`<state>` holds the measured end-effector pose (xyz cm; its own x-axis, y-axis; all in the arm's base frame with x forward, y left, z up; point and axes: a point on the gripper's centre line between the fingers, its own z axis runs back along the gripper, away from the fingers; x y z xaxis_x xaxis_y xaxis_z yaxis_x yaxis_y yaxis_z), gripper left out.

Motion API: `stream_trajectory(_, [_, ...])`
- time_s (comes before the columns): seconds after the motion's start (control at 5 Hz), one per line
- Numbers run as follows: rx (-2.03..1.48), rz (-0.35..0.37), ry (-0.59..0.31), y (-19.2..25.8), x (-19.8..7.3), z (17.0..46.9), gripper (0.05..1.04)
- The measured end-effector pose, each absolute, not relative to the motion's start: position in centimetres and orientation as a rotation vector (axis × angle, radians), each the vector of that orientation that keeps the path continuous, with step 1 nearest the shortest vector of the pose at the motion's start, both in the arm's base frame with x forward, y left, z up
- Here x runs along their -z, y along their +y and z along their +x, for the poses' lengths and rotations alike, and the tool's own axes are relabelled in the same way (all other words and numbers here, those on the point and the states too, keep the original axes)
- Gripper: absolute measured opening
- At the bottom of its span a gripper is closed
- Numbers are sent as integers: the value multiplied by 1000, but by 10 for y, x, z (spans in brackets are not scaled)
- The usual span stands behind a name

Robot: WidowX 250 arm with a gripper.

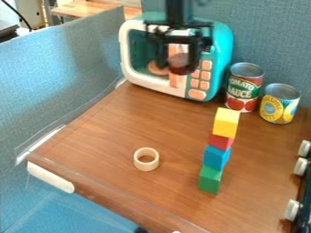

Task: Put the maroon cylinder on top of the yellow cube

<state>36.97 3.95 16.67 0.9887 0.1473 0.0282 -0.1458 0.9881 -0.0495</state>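
My gripper's (178, 67) fingers (163, 57) look clamped on the sides of the maroon cylinder (182, 64), in the upper middle of the frame, in front of the toy microwave (205, 83). The cylinder looks stubby, its long axis closest to vertical, with one end facing down; any slight tilt I can't tell from here.

Lower and to the right, the yellow cube (226, 122) tops a tower of red block (220, 141), blue block (216, 158) and green block (210, 179) on the surface (115, 143). Those blocks don't look quite squared up, so my main worry is toppling: coming in too low would clip the yellow cube, and pressing down off-centre could tip it off the narrower-looking red block. Misjudging depth along this slanted view could leave the cylinder overhanging an edge. Letting go too high would drop it and let it bounce or roll; opening unevenly could drag it sideways. I'd want it centred and just touching before release.
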Motion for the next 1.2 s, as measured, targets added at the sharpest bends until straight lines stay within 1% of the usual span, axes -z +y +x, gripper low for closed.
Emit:
stream_trajectory(0.2, [-16,19,-38,11,-176,366,754])
stream_trajectory(0.4, [39,19,-27,4,-187,352,754])
stream_trajectory(0.6, [66,-27,-52,-5,-202,340,754])
stream_trajectory(0.8, [45,-123,-15,-2,-202,332,754])
stream_trajectory(1.0, [88,-137,6,-10,-203,329,754])
stream_trajectory(1.2, [145,-114,45,-19,-192,327,754])
